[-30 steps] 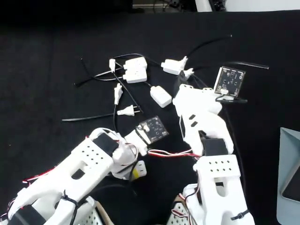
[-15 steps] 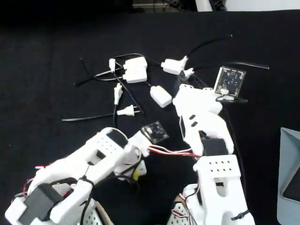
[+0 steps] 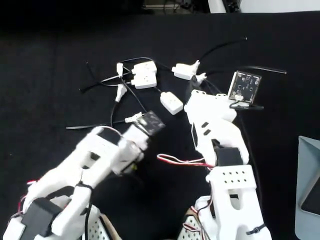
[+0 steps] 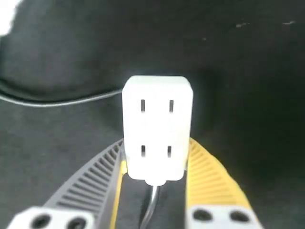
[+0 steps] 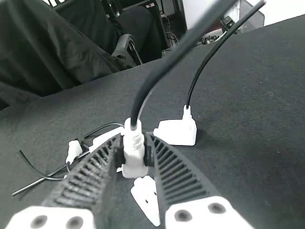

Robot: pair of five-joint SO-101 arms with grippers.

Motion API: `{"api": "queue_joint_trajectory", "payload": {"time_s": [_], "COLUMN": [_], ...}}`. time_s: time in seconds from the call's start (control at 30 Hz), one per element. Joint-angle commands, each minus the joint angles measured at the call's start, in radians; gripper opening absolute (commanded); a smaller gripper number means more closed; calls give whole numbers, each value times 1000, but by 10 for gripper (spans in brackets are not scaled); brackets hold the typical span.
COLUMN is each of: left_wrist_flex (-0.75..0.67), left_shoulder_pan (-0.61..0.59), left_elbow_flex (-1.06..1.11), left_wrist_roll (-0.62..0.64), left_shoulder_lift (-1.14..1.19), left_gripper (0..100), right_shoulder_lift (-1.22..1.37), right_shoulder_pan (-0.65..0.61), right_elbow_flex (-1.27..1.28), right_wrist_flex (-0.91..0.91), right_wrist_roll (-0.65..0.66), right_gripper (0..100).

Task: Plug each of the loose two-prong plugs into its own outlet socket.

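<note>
- Outlet block point(image 4: 157, 114): white, with two pairs of slots. It sits in the left gripper point(image 4: 156, 150), whose grey and yellow fingers point(image 4: 209, 174) are clamped on its lower sides. The slotted face is turned to the wrist camera and its cord runs back between the jaws. Whether it is lifted off the black table point(image 3: 50, 60) cannot be told.
- Plug point(image 5: 133, 160): white body on a black cord, pinched upright between the ribbed fingers of the right gripper point(image 5: 134, 143). Its prongs are hidden.
- Arms, high view: the left arm point(image 3: 100, 160) lies in the lower left of the frame and the right arm point(image 3: 220, 125) stands right of centre.
- Step in hand, as judged: set the held block in place on the table.

  - Watch for the block slipping in a grip set so low on its body.
- Remaining stock, high view: a double outlet point(image 3: 144, 75) and a loose plug point(image 3: 120, 92) in the upper centre-left, and a second outlet point(image 3: 171, 102) at centre.
- Markings: no legible writing found on the block face or the plug body.
</note>
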Motion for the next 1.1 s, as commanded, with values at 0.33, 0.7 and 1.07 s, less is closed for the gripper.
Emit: {"api": "queue_joint_trajectory", "payload": {"time_s": [0.33,0.7,1.07], "left_wrist_flex": [49,253,259], "left_shoulder_pan": [-147,-387,-727], "left_elbow_flex": [-24,-25,185], "left_wrist_roll": [-144,-137,69], "left_shoulder_lift": [-107,-559,-881], "left_gripper": [238,241,238], "right_shoulder_lift": [2,1,4], "right_shoulder_pan": [-8,-161,-489], "right_elbow_flex": [-2,-101,-107], "right_wrist_flex": [-15,304,425], "right_wrist_roll": [94,241,319], "right_gripper": [14,13,13]}}
